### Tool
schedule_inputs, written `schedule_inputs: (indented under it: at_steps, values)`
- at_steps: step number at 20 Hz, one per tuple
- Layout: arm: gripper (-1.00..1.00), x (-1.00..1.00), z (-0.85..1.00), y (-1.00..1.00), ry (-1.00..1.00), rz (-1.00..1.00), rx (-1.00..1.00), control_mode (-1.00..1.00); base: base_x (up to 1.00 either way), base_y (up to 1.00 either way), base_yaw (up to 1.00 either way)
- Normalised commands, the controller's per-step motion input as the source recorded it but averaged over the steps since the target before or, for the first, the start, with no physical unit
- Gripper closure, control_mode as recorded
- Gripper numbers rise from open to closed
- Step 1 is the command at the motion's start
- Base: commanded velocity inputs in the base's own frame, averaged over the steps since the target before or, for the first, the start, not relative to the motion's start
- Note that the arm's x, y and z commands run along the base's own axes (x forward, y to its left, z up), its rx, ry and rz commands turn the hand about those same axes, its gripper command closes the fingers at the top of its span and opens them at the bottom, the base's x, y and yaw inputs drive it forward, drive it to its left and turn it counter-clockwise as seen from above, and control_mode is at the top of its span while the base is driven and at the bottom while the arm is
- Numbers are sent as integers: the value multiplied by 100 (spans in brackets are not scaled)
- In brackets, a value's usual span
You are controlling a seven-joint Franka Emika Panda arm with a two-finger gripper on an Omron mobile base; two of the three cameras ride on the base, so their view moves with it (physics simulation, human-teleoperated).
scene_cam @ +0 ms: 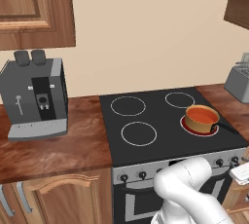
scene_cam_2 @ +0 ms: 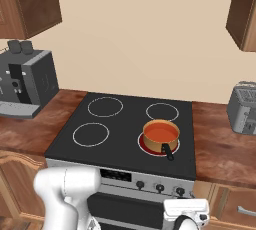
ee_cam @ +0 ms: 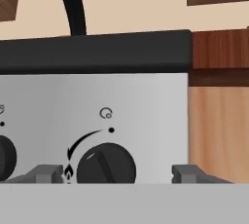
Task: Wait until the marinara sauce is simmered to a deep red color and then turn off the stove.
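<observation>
Glossy black glass stove (scene_cam: 160, 135), round smooth orange-red marinara sauce (scene_cam: 201, 116), copper saucepan (scene_cam: 199, 125)

Even, bright rendered light, faint shadows, no glare; all views slightly soft, without edge distortion.

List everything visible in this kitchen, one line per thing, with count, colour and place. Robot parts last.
stove: one, black glass top, silver front, between the wooden counters.
burners: four, white rings; the front right one glows red.
saucepan: one, copper-tan, dark handle, on the front right burner.
marinara sauce: orange-red, inside the saucepan.
knobs: several, black, on the silver front panel.
coffee machine: one, grey, on the left counter.
toaster: one, grey, on the right counter.
cabinets: brown wood, above and below the counters.
arm: one, white, in front of the oven.
gripper: fingers spread either side of the rightmost knob.
</observation>
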Motion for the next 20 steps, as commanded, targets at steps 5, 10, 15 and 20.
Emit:
schedule_inputs:
  at_steps: [5,10,15,20]
  values:
    - [-100,10,0,15,0,-4,0,-100,0,0,0]
    - [-100,1,5,2,0,-6,0,-100,0,0,0]
    - [-100,3,10,0,0,-5,0,-100,0,0,0]
    - [100,8,3,5,0,-7,0,-100,0,0,0]
